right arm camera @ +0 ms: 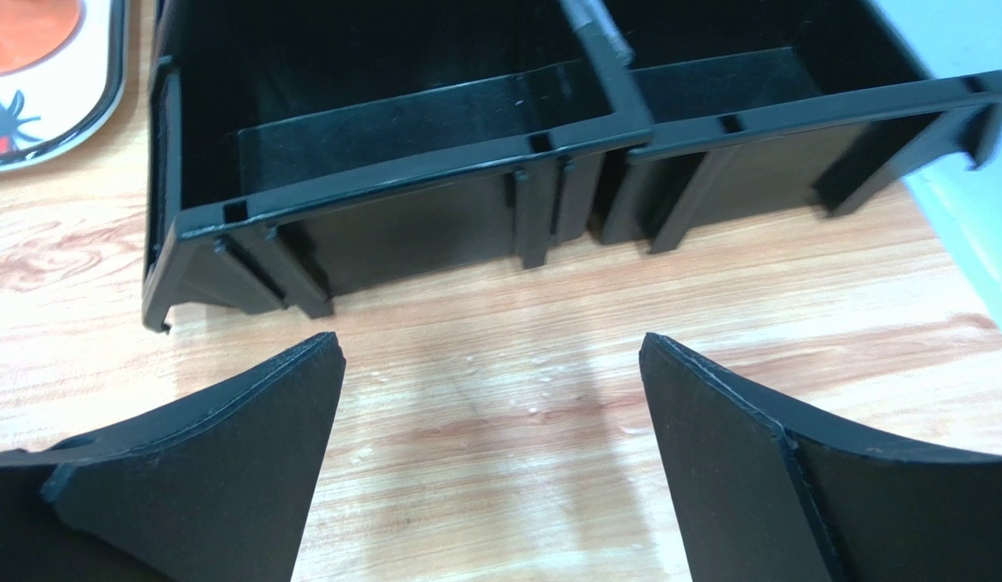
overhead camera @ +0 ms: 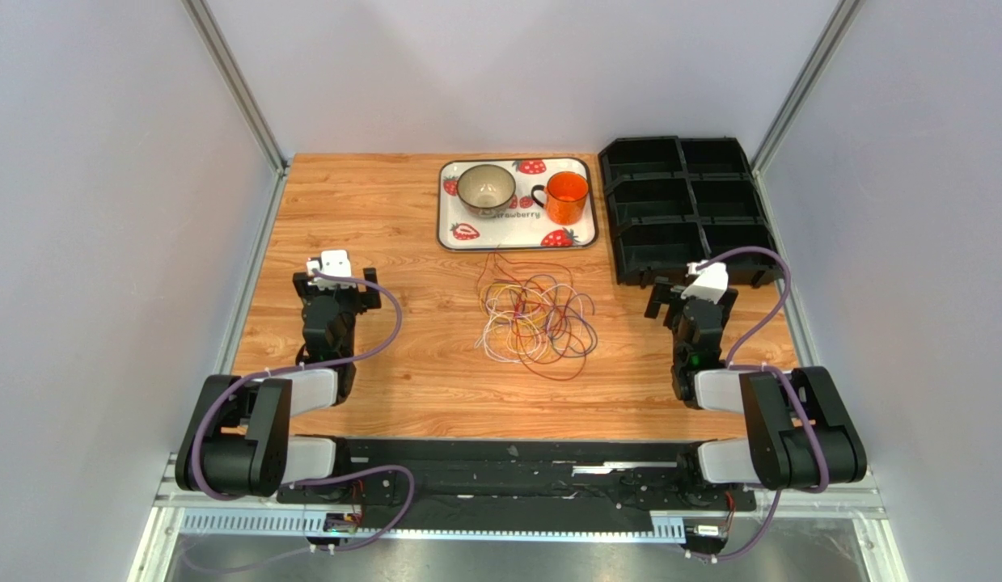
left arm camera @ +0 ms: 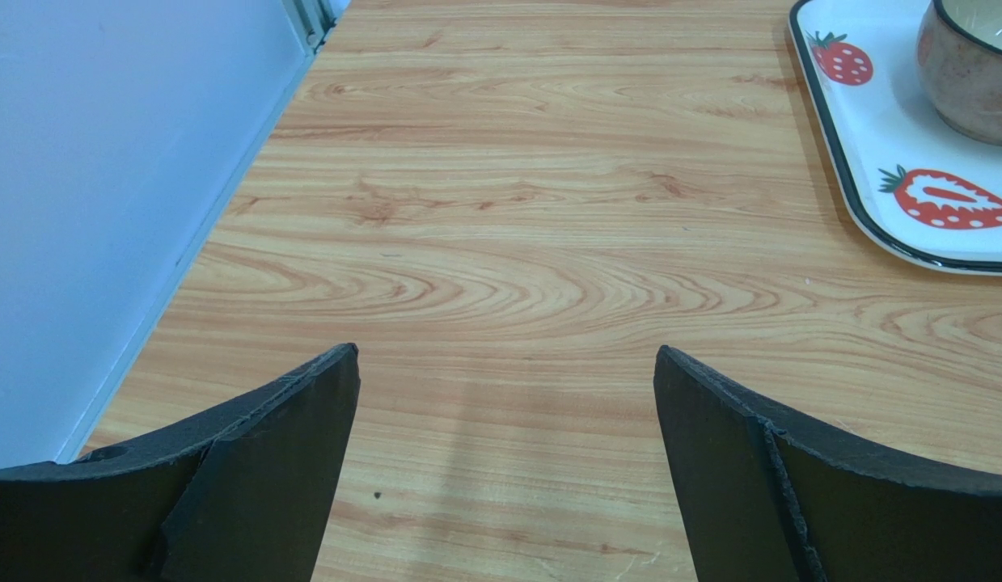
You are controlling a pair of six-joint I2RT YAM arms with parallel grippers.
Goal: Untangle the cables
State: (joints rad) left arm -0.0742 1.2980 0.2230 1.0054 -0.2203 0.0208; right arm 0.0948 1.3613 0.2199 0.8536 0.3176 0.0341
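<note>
Cables [overhead camera: 536,318] lie in one tangled heap mid-table, just in front of the tray [overhead camera: 506,233], nothing touching them. Left gripper [left arm camera: 506,360] and right gripper [right arm camera: 491,343] sit well apart on either side of the heap, jaws wide open and empty. The left one is likely parked that way to leave it reachable for a first pick; the right one faces the black bins [overhead camera: 682,206].

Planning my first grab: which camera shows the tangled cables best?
The top external view. The cables lie whole there, a loose tangle on the table, on the robot's side of the strawberry tray. Neither wrist view shows them: the left sees table and the tray's corner, the right sees the black bins.
</note>
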